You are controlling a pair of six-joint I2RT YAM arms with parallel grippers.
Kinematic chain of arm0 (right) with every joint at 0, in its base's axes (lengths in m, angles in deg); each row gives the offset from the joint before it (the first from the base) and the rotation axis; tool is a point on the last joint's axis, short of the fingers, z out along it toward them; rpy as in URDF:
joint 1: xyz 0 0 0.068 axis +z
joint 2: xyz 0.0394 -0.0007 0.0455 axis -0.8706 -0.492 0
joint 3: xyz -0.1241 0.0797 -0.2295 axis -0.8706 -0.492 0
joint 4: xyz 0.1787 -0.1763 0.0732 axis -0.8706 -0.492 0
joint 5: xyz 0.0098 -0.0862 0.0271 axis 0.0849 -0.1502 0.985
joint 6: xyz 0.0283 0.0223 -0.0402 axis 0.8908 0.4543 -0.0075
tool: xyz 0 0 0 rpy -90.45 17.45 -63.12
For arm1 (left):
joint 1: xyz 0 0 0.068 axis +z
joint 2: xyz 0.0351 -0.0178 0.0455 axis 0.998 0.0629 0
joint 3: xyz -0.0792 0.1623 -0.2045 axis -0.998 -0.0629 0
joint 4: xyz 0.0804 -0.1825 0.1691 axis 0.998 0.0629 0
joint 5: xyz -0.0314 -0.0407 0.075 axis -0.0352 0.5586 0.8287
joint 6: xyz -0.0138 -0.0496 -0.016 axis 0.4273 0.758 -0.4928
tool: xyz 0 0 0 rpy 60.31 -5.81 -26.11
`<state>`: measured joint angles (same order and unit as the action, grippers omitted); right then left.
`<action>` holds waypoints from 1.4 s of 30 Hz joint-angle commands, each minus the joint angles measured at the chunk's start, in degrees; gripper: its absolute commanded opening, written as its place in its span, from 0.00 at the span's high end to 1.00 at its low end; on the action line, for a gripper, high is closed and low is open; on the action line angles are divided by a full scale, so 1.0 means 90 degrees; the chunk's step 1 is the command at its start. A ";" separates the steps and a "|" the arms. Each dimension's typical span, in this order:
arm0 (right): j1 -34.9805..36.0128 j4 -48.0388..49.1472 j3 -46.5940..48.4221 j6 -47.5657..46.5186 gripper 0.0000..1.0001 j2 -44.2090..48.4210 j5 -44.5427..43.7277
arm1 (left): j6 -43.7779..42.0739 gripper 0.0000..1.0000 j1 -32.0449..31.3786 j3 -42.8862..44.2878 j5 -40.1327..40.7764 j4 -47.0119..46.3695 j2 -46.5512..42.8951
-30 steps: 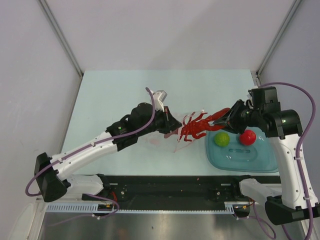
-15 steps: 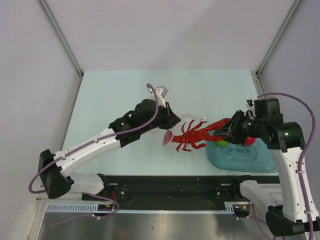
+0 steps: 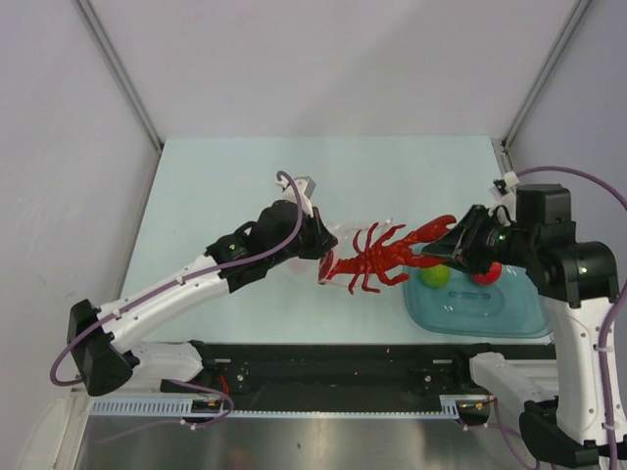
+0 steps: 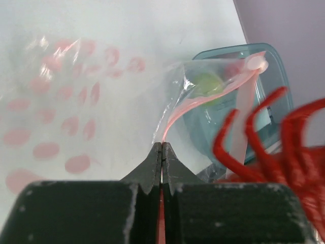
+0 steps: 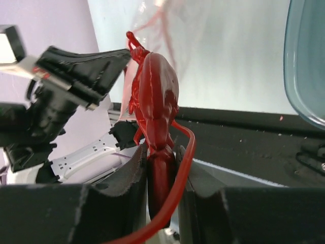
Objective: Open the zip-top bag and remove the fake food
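a: where do we find the zip-top bag [image 4: 76, 101]?
b: at mid-table. the left gripper [image 4: 161, 147] pinches its pinkish zip strip [image 4: 203, 96], jaws pressed together on the plastic.
a: and the right gripper [image 5: 161, 152]?
b: its jaws are clamped on one end of the red lobster [image 3: 377, 259], which hangs above the table [image 3: 225, 186] between the two arms. the far end lies at the bag's mouth; we cannot tell whether it is inside.
a: the other fake food?
b: we see the green ball [image 3: 435, 274] and the red fruit [image 3: 487, 272] in the teal tray [image 3: 509, 318], by the right gripper.
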<state>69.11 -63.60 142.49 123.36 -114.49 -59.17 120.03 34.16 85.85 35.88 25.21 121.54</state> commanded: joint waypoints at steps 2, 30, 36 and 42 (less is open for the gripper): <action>-0.0025 -0.0644 0.1127 -0.0771 1.00 0.0113 -0.0131 | -0.0190 1.00 0.0139 0.0065 0.0437 0.0391 -0.0167; 0.0873 -0.1152 0.0212 -0.0480 1.00 0.1451 -0.4310 | -0.1363 1.00 0.1389 0.0846 0.0886 0.0928 0.0009; 0.0824 -0.1152 -0.0893 -0.0304 1.00 0.1111 -0.4896 | -0.2163 1.00 0.1496 0.0925 0.0936 0.0850 -0.0157; -0.0872 -0.1142 -0.0991 -0.1415 1.00 0.0106 -0.4459 | -0.2496 1.00 0.1565 0.0730 0.0907 0.0656 -0.0226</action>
<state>70.40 -65.57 133.24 117.72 -109.73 -98.51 101.75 47.48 91.70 43.22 34.00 121.17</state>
